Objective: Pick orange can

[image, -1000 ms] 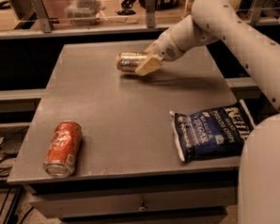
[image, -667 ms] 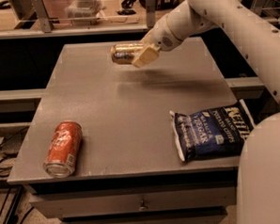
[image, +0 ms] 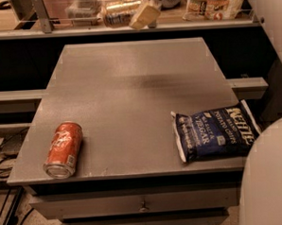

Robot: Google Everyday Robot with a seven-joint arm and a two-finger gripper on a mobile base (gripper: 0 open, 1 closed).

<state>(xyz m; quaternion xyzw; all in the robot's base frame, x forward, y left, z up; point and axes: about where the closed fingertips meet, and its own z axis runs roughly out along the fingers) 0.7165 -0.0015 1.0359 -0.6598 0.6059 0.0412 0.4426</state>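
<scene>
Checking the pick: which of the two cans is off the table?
The dull orange-gold can, held aloft in the gripper; the red can lies on the table.

Blue bag [image: 215, 134] reads KETTLE (probably "vinegar"); tool [image: 139, 15] holds orange can [image: 118, 13] above table [image: 130, 82].

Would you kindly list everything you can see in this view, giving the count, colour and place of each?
orange can: one, dull orange-gold, top centre, held sideways in the air above the table's far part
red can: one, red-orange, lying on its side at the table's front left
chip bag: one, dark blue, lying flat at the table's front right
table: one, grey, centre of view, drawers below
snack packets: pale, on the back shelf at top right, count unclear
pincer: one, pale tan, top centre, shut on the orange can
robot body: one, white, bottom right corner
</scene>
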